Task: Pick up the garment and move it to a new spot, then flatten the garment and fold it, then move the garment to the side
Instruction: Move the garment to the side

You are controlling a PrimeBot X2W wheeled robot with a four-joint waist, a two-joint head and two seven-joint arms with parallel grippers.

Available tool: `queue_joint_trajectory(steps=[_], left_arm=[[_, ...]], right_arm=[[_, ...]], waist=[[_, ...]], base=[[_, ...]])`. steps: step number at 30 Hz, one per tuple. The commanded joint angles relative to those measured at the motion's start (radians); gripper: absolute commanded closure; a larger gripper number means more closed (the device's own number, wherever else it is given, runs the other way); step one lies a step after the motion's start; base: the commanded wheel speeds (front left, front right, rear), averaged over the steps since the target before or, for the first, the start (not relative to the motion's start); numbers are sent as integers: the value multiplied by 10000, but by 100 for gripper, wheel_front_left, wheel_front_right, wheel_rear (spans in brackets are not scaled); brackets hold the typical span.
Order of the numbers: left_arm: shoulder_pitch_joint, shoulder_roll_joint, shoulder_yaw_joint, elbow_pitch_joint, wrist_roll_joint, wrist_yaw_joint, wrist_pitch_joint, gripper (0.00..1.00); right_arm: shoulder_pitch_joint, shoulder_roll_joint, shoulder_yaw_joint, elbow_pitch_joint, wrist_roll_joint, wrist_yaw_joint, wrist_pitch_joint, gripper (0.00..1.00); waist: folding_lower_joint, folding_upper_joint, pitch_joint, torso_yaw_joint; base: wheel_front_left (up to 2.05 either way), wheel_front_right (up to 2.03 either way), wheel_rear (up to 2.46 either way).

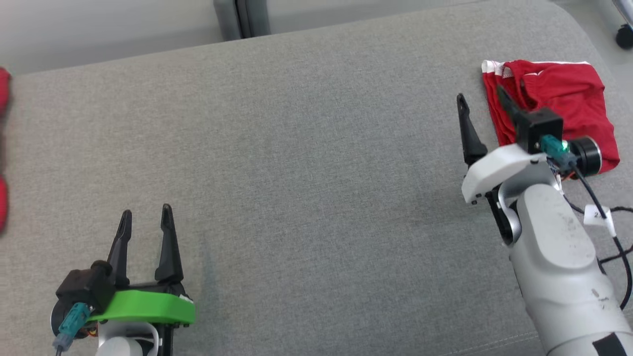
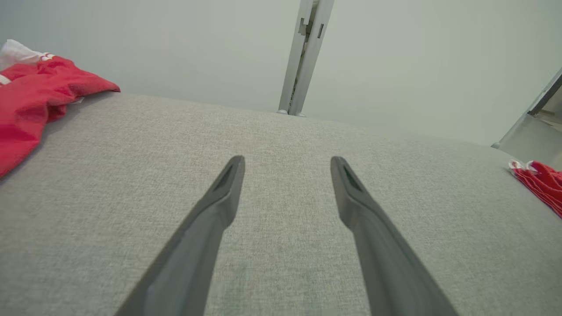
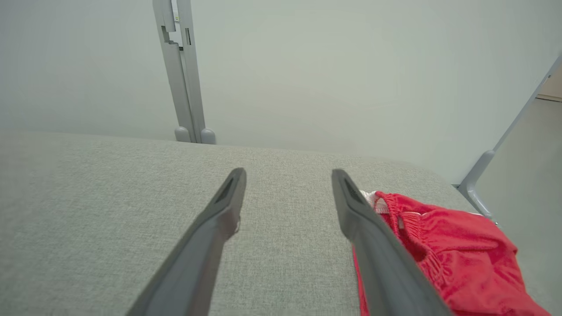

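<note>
The garment (image 1: 568,94) is red with white trim and lies folded in a compact bundle at the far right of the grey cushion. My right gripper (image 1: 480,96) is open at its left edge, one finger over the red cloth and the other over bare grey fabric. In the right wrist view the garment (image 3: 448,250) lies beside and behind the right finger, with nothing between the fingers of the gripper (image 3: 288,172). My left gripper (image 1: 146,210) stands open and empty at the near left, also seen in the left wrist view (image 2: 287,160). The garment's edge (image 2: 542,184) shows far off there.
The grey cushion (image 1: 306,163) stretches wide between the two arms. More red cloth (image 2: 30,101) lies at the cushion's far left edge (image 1: 2,94). A grey post (image 3: 182,74) stands behind the cushion against a pale wall. A cable hangs from the right wrist (image 1: 601,217).
</note>
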Motion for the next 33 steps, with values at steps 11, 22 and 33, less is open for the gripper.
queue_joint_trajectory(steps=[11, 22, 33], left_arm=[[994, -119, 48, 55, -27, -29, -6, 0], [1384, -147, -19, 33, -105, -29, -6, 0], [1493, -157, -139, 180, -227, -29, -6, 0]], right_arm=[[3003, 54, -64, -1818, 916, -15, -41, 0], [4939, 48, -90, -3023, 1366, -15, -43, 0], [5231, 49, 40, -3035, 1449, -15, -43, 0]], waist=[[0, 0, -1176, 1074], [0, 0, -1481, 1285], [0, 0, -1698, 1270]], base=[[0, 0, 0], [0, 0, 0], [0, 0, 0]])
